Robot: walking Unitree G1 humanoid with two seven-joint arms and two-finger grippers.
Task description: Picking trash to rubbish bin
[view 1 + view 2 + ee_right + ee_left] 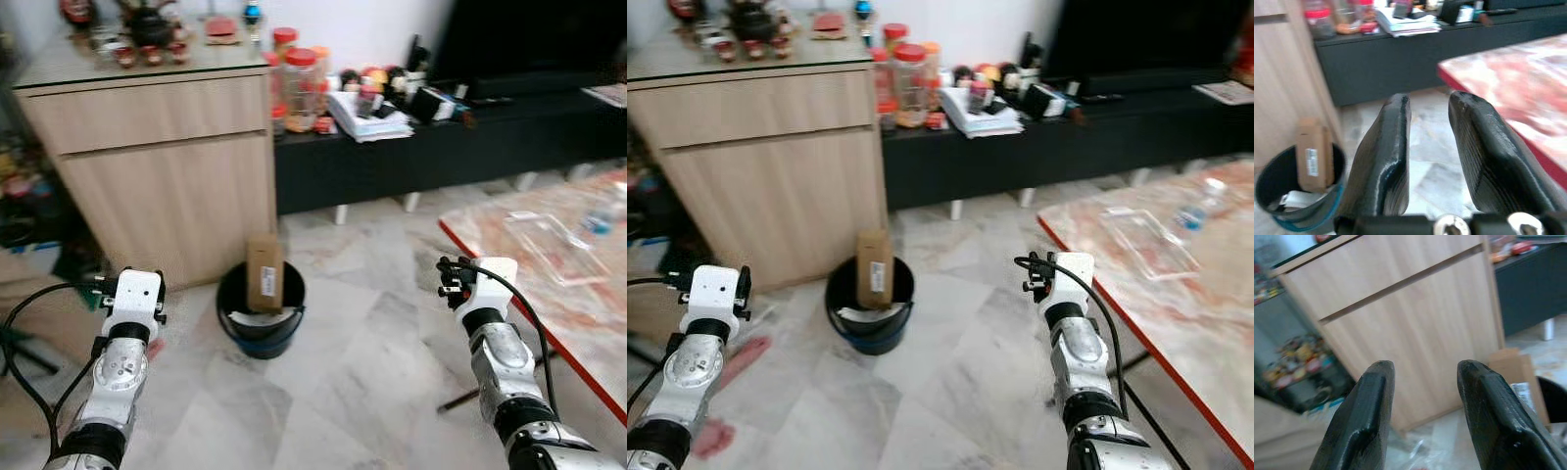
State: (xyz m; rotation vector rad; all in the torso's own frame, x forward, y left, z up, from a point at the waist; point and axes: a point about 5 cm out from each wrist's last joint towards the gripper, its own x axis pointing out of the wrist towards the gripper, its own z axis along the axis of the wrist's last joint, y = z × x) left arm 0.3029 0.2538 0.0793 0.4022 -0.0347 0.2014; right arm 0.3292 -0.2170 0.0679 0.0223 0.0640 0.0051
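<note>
**Cardboard box standing in the bin, both tools raised and empty**

A brown cardboard box (265,272) with a white label stands upright inside the black rubbish bin (235,304), its top poking well above the rim and leaning against the bin's far wall. Pale paper scraps lie in the bin beneath it. The bin sits on the marble floor (372,372) just in front of a light wooden cabinet (157,186).

The left tool (1422,377) hangs to the bin's left, near the cabinet, its two black fingers spread with nothing between them. The right tool (1427,112) is held to the bin's right, beside the red edge of a marble-patterned worktop (509,255); its fingers stand a little apart and hold nothing.

On the worktop lie a clear plastic tray (554,240) and, further back, a clear plastic bottle (1197,209). Behind the bin runs a low black shelf unit (411,157) carrying red-lidded jars (299,88), stacked papers (367,122) and small items. Teaware stands on the cabinet top.
</note>
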